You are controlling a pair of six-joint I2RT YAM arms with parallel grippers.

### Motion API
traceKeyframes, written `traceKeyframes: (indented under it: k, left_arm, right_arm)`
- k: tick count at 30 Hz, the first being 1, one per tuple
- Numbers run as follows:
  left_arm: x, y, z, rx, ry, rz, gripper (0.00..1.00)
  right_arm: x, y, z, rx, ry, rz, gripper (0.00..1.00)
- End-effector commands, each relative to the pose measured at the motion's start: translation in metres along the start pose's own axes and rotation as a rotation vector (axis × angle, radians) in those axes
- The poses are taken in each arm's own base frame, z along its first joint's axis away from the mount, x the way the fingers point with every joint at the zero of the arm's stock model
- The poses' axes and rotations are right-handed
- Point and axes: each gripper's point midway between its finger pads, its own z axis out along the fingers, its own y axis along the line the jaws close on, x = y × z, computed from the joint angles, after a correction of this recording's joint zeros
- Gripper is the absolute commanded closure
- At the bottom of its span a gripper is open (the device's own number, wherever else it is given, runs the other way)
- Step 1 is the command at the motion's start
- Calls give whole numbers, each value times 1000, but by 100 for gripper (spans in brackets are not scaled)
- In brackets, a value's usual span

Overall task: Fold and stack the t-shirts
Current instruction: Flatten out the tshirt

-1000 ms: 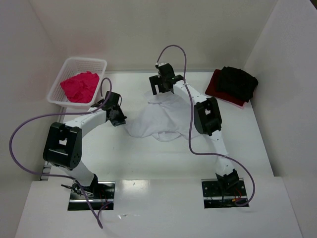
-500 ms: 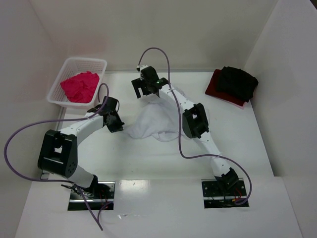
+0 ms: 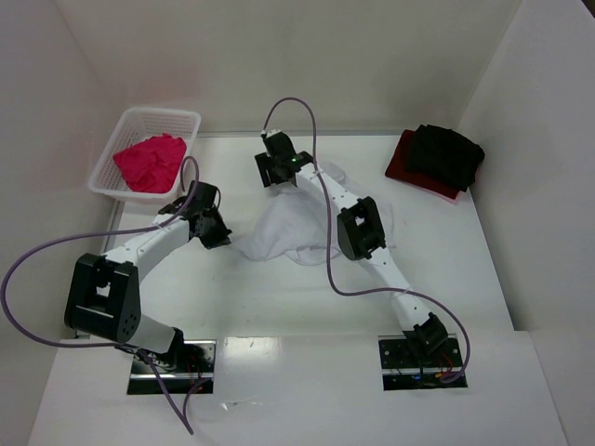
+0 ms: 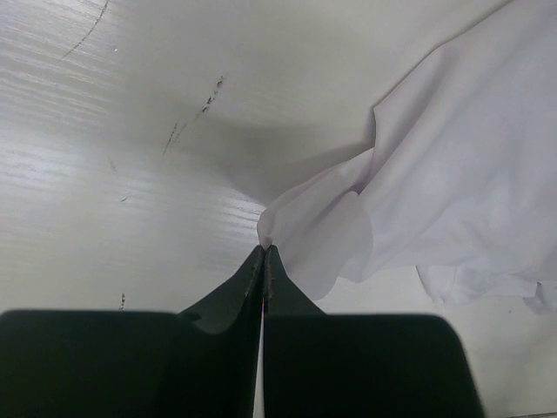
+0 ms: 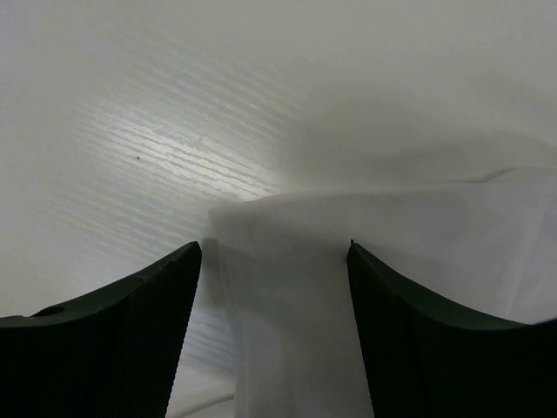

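Note:
A crumpled white t-shirt [image 3: 302,228] lies mid-table. My left gripper [image 3: 216,232] is at its left edge, and in the left wrist view the jaws [image 4: 264,250] are shut on a drawn-out corner of the white cloth [image 4: 452,157]. My right gripper [image 3: 280,173] is over the shirt's far left corner. In the right wrist view it is open [image 5: 273,246], fingers apart, with a white fold [image 5: 392,261] lying between them. A pink t-shirt [image 3: 149,160] is bunched in the basket. A black t-shirt [image 3: 448,153] lies folded on a dark red one [image 3: 402,163] at the back right.
The white lattice basket [image 3: 160,112] stands at the back left corner. White walls close in the table on the left, back and right. Purple cables loop from both arms over the table.
My right gripper has swung left along the shirt's far edge, come down onto the corner, and its jaws have narrowed. My left gripper stays shut at the left edge.

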Motion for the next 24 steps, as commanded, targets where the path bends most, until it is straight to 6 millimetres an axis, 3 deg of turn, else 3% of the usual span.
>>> traceKeyframes:
  k: [1, 4, 7, 8, 9, 12, 13, 14, 17, 18, 19, 20, 21, 23, 24]
  left_arm:
    - [3, 8, -7, -2, 7, 15, 100]
    - [5, 7, -7, 6, 15, 24, 100]
    - [6, 6, -10, 14, 22, 24, 100]
    - [6, 6, -10, 14, 22, 24, 100]
    - [7, 4, -10, 20, 28, 24, 100]
    - [2, 3, -16, 31, 10, 26, 100]
    - [-1, 3, -19, 33, -6, 26, 100]
    - [-4, 1, -26, 42, -17, 36, 100]
    - [-16, 5, -39, 35, -64, 41, 100]
    - [-20, 8, -44, 23, -78, 33, 100]
    - [-34, 1, -61, 43, -140, 56, 100]
    - [-42, 0, -66, 50, -160, 58, 100]
    - [-50, -2, -78, 52, -201, 67, 100]
    - [-77, -7, -106, 61, -299, 92, 100]
    - [-97, -11, -122, 64, -364, 112, 100]
  right_arm:
    - [7, -1, 5, 28, 15, 13, 31]
    - [3, 0, 6, 26, 4, 15, 35]
    - [5, -1, 9, 26, 6, 6, 46]
    - [5, -1, 8, 26, 6, 6, 59]
    - [6, 1, 8, 17, 7, 6, 62]
    - [6, 1, 8, 17, 7, 6, 93]
    - [5, -1, 9, 31, 5, 16, 100]
    - [5, -3, 9, 43, 3, 16, 100]
    - [-27, 2, -6, 29, -71, 83, 100]
    - [-38, -4, -12, 40, -96, 125, 100]
    - [-75, -21, -38, 47, -164, 190, 100]
    - [-75, -21, -38, 46, -165, 209, 100]
    - [-109, -35, -66, 26, -230, 249, 100]
    - [-146, -58, -103, 27, -313, 278, 100]
    - [-184, -69, -148, 69, -421, 252, 100]
